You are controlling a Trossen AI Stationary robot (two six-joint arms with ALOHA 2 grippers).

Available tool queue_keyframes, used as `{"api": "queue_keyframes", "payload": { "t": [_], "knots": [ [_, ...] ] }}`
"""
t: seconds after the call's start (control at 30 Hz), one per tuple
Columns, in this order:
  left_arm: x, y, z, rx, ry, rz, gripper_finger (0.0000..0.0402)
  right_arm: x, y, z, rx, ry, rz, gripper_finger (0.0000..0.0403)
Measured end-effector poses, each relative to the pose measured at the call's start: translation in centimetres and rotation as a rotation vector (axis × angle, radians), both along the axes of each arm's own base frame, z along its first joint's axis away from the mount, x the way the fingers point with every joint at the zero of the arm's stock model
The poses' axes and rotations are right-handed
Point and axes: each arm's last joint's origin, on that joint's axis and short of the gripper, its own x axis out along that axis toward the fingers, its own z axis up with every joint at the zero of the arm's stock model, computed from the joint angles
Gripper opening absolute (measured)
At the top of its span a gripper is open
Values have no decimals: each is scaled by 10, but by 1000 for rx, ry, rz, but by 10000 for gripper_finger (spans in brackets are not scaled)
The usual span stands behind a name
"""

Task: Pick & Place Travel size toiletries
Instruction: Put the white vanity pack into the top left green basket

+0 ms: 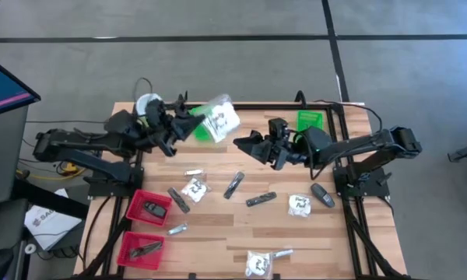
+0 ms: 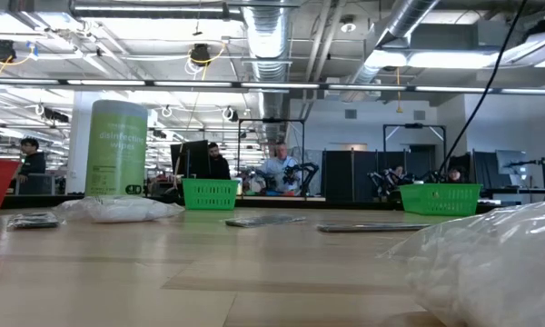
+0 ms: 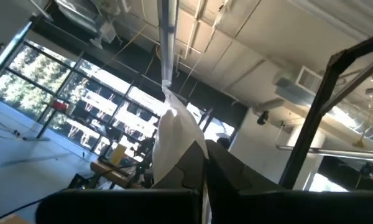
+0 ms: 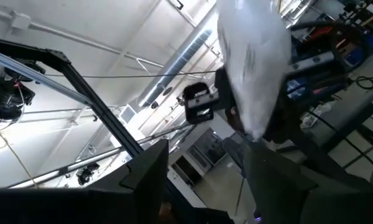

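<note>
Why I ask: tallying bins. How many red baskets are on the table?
2. Both stand along the left edge of the table in the high view: the first red basket farther in, the second red basket next to it at the table's corner.

Grey tiled floor [image 1: 218, 19] crossed by dark lines around the wooden surface [image 1: 241, 233]. Beyond it, ceiling ducts [image 2: 272, 36], strip lights [image 2: 454, 59], seated people [image 2: 277, 168] at far desks.
</note>
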Motion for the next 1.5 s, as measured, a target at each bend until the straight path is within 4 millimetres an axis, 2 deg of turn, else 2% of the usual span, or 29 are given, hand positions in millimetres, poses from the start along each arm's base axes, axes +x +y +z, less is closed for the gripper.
{"api": "queue_keyframes", "payload": {
  "t": [0.57, 0.87, 0.97, 1.5],
  "knots": [
    [3, -13, 0, -16, -37, -68, 0, 6, -8, 11, -16, -5, -66, 203],
    [19, -18, -11, -37, 8, -71, 0, 7, -11, 9, -26, 10, -83, 199],
    [25, -18, -14, -44, 12, -70, 0, 7, -11, 9, -13, 10, -76, 186],
    [26, -18, -14, -43, -3, -58, 2, 7, -9, 9, -4, 11, -60, 74]
  ]
}}
